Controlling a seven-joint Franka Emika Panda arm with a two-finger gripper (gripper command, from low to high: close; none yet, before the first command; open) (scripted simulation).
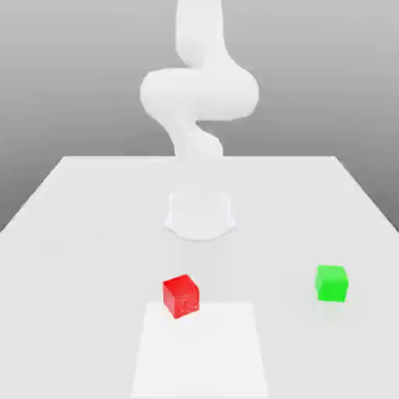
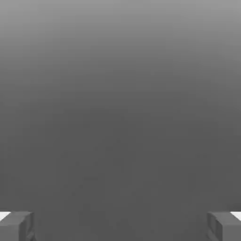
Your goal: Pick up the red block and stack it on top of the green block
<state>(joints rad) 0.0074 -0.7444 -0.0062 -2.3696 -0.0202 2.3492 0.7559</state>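
Showing one red block [image 1: 181, 295], one green block [image 1: 331, 283]

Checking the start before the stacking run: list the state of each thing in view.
Red block: on the table, not held, nothing on it.
Green block: on the table, apart from the red block, toward the exterior view's right, nothing stacked on it.
Gripper: open, fingers wide apart, nothing between them.
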